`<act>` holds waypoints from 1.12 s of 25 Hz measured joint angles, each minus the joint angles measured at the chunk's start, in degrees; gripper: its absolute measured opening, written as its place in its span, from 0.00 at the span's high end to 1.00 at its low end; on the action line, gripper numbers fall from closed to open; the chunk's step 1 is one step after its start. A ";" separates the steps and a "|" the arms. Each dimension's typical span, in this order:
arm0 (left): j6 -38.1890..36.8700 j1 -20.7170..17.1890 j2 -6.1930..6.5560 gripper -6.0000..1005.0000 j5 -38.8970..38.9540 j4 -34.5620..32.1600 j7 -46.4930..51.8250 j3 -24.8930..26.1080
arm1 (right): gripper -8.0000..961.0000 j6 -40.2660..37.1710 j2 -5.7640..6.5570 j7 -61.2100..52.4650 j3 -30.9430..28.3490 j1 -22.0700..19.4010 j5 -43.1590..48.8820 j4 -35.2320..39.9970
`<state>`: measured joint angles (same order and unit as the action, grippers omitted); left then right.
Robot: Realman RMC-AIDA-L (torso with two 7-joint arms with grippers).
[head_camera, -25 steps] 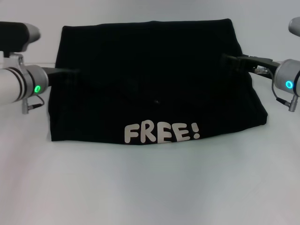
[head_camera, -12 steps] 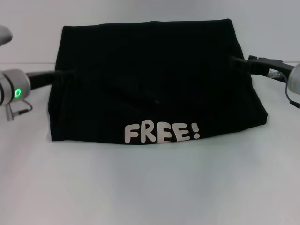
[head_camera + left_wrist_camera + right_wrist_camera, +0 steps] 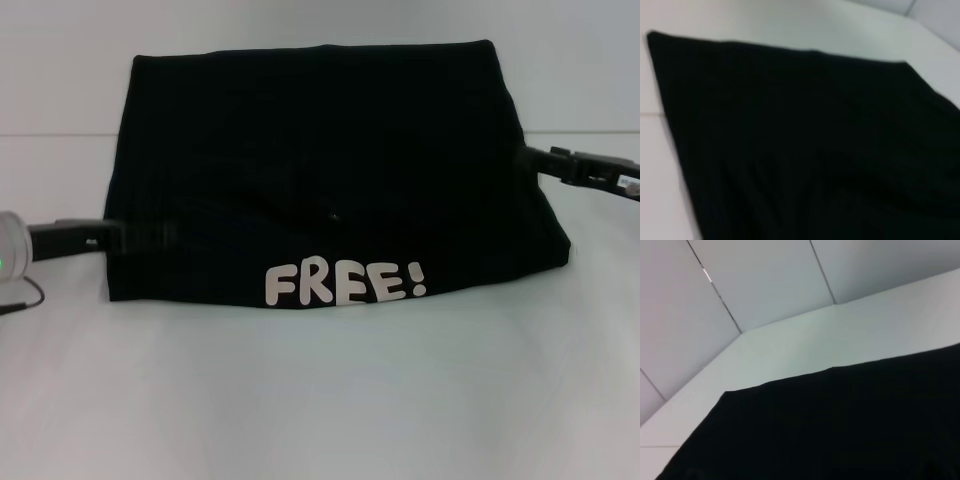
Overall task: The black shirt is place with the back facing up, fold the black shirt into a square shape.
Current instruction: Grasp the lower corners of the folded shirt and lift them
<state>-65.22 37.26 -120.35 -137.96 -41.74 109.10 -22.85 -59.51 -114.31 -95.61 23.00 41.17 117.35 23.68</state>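
The black shirt lies folded on the white table. Its white "FREE!" lettering faces up along the near edge. My left gripper is low at the shirt's left edge, near the front left corner. My right gripper is at the shirt's right edge, about halfway back. Black fabric fills the left wrist view and the lower part of the right wrist view. Neither wrist view shows its own gripper.
White table surface runs around the shirt, widest in front of it. A pale panelled wall stands behind the table's far edge. No other objects are in view.
Both arms have drawn outward from over the shirt. The left gripper has moved left and toward the near edge. The right gripper has moved right and slightly nearer. The shirt has not shifted.
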 joint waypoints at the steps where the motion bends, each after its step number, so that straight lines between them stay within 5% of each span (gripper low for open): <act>1: -0.07 -0.30 0.06 0.07 -0.24 -0.07 0.18 -0.47 | 0.27 -0.66 0.15 -0.17 0.21 -0.35 0.04 0.03; 10: 2.93 -1.58 -0.22 0.07 -3.14 -0.08 3.28 -1.29 | 0.27 -2.81 0.66 -1.15 4.05 -1.79 0.10 0.05; 28: -2.35 -1.85 0.38 0.07 -5.92 -0.27 3.27 -1.32 | 0.27 -2.47 0.26 -0.64 4.42 -1.43 0.06 0.05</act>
<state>-67.57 35.42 -119.97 -143.88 -42.01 112.37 -24.17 -61.97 -114.06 -96.25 27.42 39.74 117.42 23.73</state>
